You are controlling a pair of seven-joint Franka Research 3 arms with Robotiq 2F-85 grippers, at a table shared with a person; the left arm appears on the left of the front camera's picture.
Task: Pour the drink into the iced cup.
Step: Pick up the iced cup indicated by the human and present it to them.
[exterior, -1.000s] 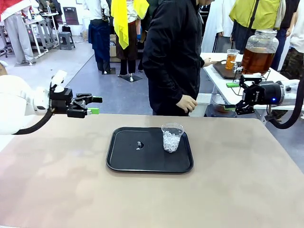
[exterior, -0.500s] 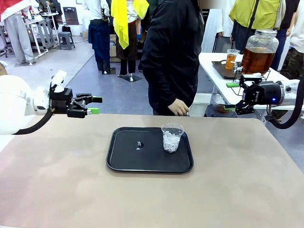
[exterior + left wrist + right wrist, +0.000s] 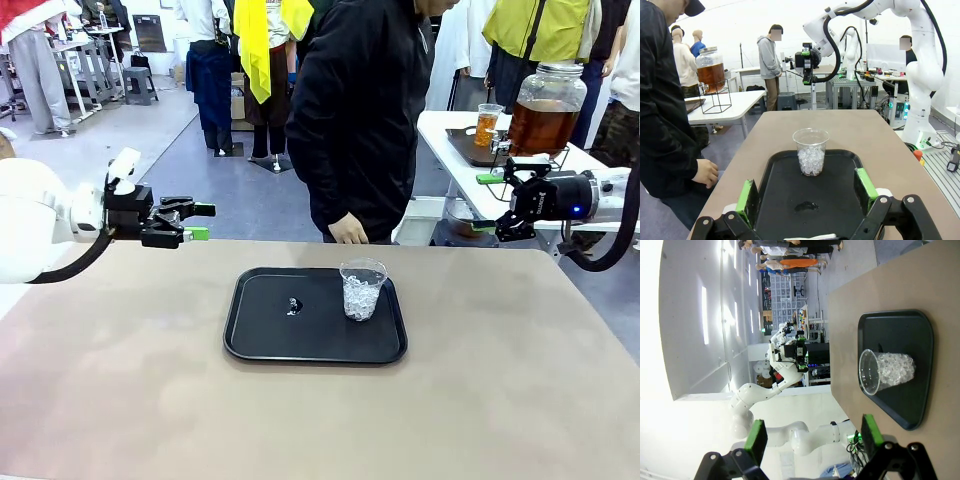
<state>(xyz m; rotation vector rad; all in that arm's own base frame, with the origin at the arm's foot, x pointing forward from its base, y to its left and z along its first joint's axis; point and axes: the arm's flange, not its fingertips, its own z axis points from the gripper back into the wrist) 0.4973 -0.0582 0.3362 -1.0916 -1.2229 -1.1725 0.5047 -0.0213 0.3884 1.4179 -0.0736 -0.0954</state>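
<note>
The iced cup point(image 3: 362, 289), clear plastic with crushed ice in the bottom, stands upright on the right part of a black tray point(image 3: 315, 340) at mid-table. The drink point(image 3: 541, 125) is amber liquid in a lidded glass jar on a wire stand on a white side table at the back right. My left gripper point(image 3: 203, 221) hovers open above the table's far left edge, well away from the cup. My right gripper point(image 3: 487, 203) hangs open past the far right corner, just below the jar. The left wrist view looks at the cup point(image 3: 811, 152) between empty open pads point(image 3: 746, 196). Sideways in the right wrist view, the cup point(image 3: 887, 371) lies beyond the open gripper point(image 3: 812, 437).
A person in a black jacket stands at the far edge, one hand point(image 3: 348, 232) near the table rim behind the tray. A small wet spot point(image 3: 293, 305) lies on the tray left of the cup. A small glass of amber liquid point(image 3: 487, 124) sits beside the jar.
The person has stepped to the left, and the hand has slid left along the far edge. Neither arm has moved, and the cup stays put.
</note>
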